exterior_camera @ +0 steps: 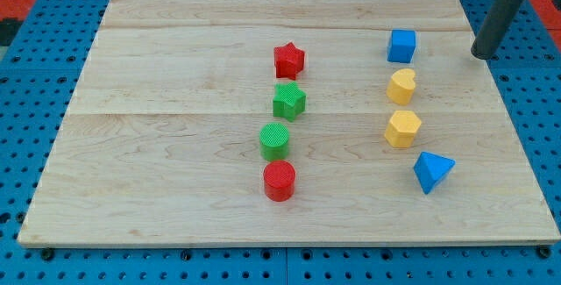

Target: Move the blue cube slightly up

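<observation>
Red cylinder nearest | my tip right of blue cube, apart, touching nothing

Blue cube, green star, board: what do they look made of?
Blue cube: looks like matte plastic, uniform colour, no glare.
Green star: likely 3D-printed plastic; fine ridged lines across its top.
Board: light wood, visible grain and plank seams, dull finish.
My tip stands apart, to the view's right of the cube.

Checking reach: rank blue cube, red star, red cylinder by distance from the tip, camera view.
From my tip:
1. blue cube, to the tip's left near the view's top.
2. red star, board's middle.
3. red cylinder, toward the view's bottom.
</observation>
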Tool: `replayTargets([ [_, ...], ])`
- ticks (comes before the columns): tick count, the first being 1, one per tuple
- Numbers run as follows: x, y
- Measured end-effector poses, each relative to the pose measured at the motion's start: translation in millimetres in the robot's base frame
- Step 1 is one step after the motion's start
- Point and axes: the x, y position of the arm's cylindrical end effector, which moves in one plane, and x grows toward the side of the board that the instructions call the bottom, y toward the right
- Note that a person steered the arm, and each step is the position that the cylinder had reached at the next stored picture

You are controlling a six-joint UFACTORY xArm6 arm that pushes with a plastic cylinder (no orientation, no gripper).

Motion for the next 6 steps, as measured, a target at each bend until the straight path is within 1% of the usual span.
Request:
replayTargets([
  [3, 23.5, -6.2],
  [4, 24.6, -31.1],
  [5, 22.6, -71.5],
  [6, 16.3, -86.0],
])
